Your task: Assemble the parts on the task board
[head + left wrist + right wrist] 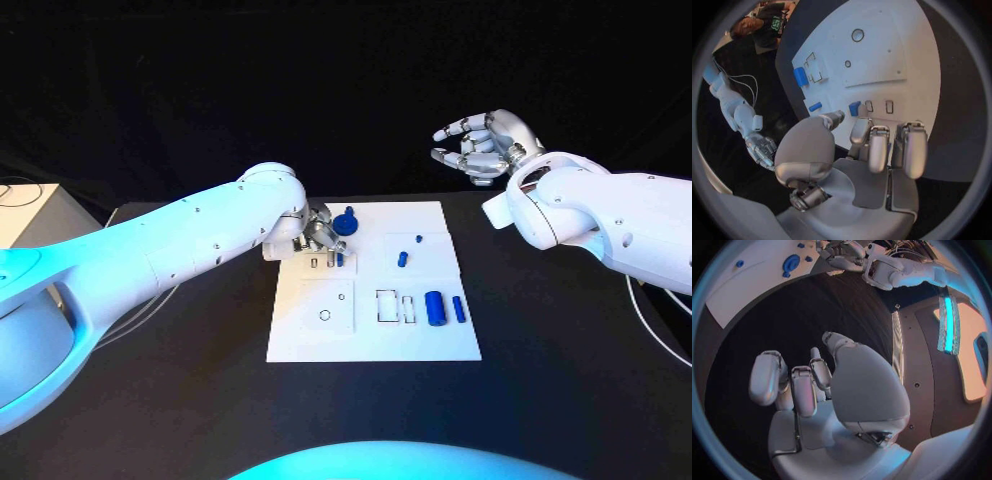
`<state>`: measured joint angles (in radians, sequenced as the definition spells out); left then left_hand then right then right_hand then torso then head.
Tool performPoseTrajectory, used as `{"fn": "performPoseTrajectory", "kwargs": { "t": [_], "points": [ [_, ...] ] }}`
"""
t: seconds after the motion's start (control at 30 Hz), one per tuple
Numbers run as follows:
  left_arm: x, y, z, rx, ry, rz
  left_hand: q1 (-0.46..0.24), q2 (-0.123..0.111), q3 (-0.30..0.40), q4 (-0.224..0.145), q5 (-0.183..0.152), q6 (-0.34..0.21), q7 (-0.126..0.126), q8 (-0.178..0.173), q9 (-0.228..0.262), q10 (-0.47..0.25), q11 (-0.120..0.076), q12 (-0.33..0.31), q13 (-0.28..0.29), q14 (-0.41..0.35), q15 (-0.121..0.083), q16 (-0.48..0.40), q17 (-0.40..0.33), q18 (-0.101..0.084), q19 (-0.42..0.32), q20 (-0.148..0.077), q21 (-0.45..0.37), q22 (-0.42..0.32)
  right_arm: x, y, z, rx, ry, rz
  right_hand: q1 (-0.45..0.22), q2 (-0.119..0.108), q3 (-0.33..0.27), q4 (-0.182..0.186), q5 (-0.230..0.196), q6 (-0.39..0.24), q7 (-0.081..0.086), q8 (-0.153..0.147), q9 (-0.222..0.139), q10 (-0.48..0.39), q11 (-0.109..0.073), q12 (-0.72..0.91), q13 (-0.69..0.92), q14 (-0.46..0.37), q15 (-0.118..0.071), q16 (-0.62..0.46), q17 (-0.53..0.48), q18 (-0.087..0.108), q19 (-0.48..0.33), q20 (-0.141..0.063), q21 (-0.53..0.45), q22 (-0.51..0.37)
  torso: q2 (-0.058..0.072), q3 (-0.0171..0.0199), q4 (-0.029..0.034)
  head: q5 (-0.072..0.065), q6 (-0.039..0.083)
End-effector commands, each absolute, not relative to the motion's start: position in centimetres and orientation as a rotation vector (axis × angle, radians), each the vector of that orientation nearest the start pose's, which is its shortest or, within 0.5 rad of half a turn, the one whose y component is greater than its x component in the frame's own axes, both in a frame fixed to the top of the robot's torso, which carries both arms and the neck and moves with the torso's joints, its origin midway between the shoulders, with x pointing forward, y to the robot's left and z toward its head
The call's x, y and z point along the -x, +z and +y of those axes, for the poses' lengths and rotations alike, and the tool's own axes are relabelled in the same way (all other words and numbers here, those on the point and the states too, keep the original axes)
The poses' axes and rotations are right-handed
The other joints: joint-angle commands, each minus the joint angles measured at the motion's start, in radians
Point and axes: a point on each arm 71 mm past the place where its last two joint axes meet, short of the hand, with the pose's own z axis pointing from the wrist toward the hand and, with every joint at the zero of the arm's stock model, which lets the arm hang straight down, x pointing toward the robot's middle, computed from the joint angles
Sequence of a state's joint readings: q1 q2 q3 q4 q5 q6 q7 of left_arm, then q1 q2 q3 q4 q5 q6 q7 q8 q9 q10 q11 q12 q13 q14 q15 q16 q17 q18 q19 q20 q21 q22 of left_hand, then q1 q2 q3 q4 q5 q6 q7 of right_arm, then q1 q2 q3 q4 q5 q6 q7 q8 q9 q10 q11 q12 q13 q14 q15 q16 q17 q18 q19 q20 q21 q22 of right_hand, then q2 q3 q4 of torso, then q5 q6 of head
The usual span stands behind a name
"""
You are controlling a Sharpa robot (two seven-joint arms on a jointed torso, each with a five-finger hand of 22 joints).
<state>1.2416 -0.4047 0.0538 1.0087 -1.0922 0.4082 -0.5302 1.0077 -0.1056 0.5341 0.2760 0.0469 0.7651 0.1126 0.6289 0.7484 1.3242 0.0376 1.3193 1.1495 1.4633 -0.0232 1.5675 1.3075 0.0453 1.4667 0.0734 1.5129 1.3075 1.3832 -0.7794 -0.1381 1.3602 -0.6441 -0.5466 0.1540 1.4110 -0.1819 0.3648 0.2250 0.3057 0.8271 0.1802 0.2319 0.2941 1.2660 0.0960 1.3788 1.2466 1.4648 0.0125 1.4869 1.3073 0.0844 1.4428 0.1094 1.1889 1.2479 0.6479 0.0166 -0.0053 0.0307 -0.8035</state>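
The black table (173, 400) is the biggest thing here. In its middle lies the white board (368, 340), flat, with its long side running away from the robot.

The left arm (159, 250) comes in low over the table and ends at the far left corner of the board. The right arm (606, 215) is lifted up, off to the right of the board and behind it.

The left hand (320, 237) sits over the far left part of the board. Its fingers (879, 145) are curled down close to a small blue part (854, 108) and two little slots. It is not pinching that part, but I cannot tell if it is touching it.

The right hand (483, 145) is up in the air, well away from the board. Its fingers (768, 377) are spread a bit and bent, and it holds nothing.

A round blue knob (348, 218) stands at the far edge of the board, just beside the left hand. Two long blue parts (436, 308) lie side by side near the right edge, next to some slots. Two tiny blue parts (404, 258) lie farther back on the right half. Two round holes are on the near left half.
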Motion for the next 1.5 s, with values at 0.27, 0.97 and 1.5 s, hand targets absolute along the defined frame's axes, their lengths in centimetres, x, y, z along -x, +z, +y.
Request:
{"fn": "performPoseTrajectory", "kwargs": {
  "t": [0.27, 0.97, 1.5],
  "points": [
    [-55.83, -21.72, 12.87, 0.109, -0.395, 2.47, -0.006, 0.006, 0.007, -0.003, 0.002, -0.003, -0.003, 0.008, 0.005, -0.005, -0.005, -0.001, 0.001, 0.108, -0.007, 0.003, 0.263, -0.013, 0.031, -0.006, -0.006, 0.11, -53.75, -12.35, -22.93, -0.489, 0.969, 1.415, 0.001, -0.008, 0.005, 0.001, 0.006, -0.007, 0.003, 0.005, -0.001, -0.006, -0.001, -0.005, -0.001, 0.067, -0.002, -0.007, 0.108, 0.005, -0.008, -0.002, -0.007, -0.001, 0.001, -0.0005, -0.0004, -0.001, -0.006],
    [-55.85, -22.01, 12.85, 0.124, -0.404, 2.475, 0.006, 0.008, 0.022, -0.02, 0.002, -0.005, -0.005, 0.012, 0.016, -0.007, -0.006, -0.003, -0.001, 0.108, -0.008, 0.003, 0.263, -0.012, 0.03, -0.007, -0.007, 0.108, -53.75, -12.35, -22.76, -0.487, 0.971, 1.416, -0.002, -0.01, 0.012, -0.001, 0.008, -0.009, 0.003, 0.007, -0.001, -0.005, -0.001, -0.004, -0.001, 0.067, -0.001, -0.007, 0.107, 0.005, -0.008, -0.001, -0.007, 0.0, 0.0, -0.0002, -0.0001, -0.001, -0.012],
    [-55.93, -22.29, 12.87, 0.141, -0.408, 2.481, 0.012, 0.018, 0.034, -0.027, 0.002, -0.006, -0.006, 0.014, 0.023, -0.009, -0.007, -0.004, -0.003, 0.108, -0.009, 0.003, 0.263, -0.012, 0.03, -0.008, -0.007, 0.107, -53.7, -12.34, -22.67, -0.485, 0.974, 1.416, -0.002, -0.01, 0.012, -0.001, 0.008, -0.009, 0.003, 0.007, -0.001, -0.005, -0.001, -0.004, -0.001, 0.067, -0.001, -0.007, 0.107, 0.005, -0.008, -0.001, -0.007, 0.0, 0.0, 0.0, -0.0001, 0.0, -0.015]
  ]
}}
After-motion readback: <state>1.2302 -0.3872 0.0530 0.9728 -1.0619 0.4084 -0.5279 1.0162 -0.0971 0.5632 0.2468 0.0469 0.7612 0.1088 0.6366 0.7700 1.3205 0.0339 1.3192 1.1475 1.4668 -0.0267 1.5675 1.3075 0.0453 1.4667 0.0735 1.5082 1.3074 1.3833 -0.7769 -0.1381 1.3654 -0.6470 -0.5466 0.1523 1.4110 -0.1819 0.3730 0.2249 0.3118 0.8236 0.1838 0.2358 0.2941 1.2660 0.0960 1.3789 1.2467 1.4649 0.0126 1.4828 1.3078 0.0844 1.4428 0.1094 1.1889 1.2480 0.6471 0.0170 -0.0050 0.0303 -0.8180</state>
